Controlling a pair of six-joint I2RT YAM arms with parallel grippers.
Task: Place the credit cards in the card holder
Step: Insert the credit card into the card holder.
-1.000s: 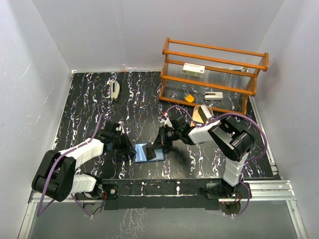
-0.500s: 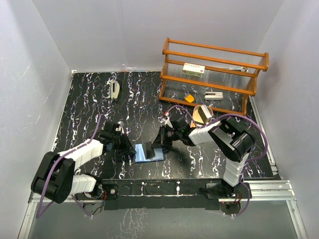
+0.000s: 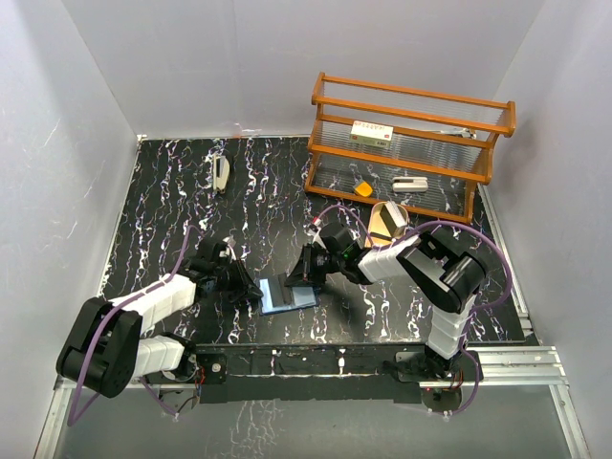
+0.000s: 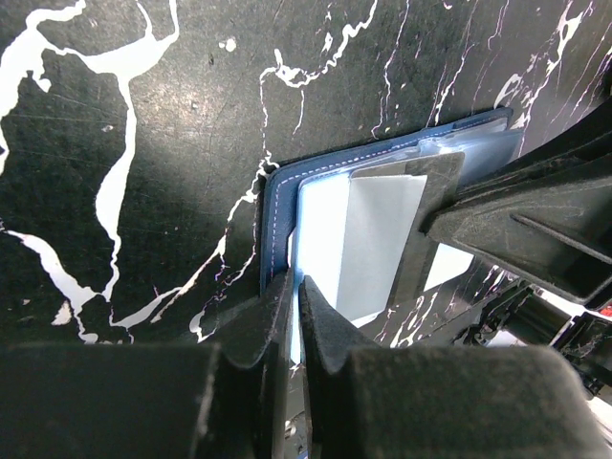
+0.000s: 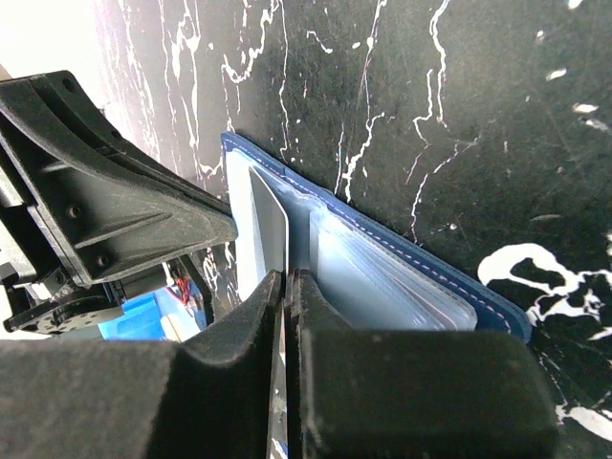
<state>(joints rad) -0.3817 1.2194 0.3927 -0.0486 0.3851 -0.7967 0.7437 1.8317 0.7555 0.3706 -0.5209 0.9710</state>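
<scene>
Two grippers meet at the card holder (image 3: 287, 295), which lies open on the black marbled table (image 3: 172, 210) directly between them. The left gripper (image 4: 295, 287) is clenched on the holder. In the left wrist view, its two fingers pinch the navy rim and the pale inner leaf at the edge nearest that gripper, and the rest of the holder extends ahead of the fingertips. The right gripper (image 5: 285, 279) is clenched on a credit card (image 5: 268, 215). In the right wrist view, the card stands edge-on between the fingers and projects forward from the tips. The card's far end sits over the holder's pale inner face, just beside the clear sleeves to the right of the fingertips. Whether that end has entered a slot cannot be determined. Each gripper faces the other across the holder, with the fingers close but not touching. A wooden rack (image 3: 411, 143) stands well beyond the right gripper, toward the far right of the table. A gold oval tray (image 3: 386, 219) sits between the rack and that arm.
</scene>
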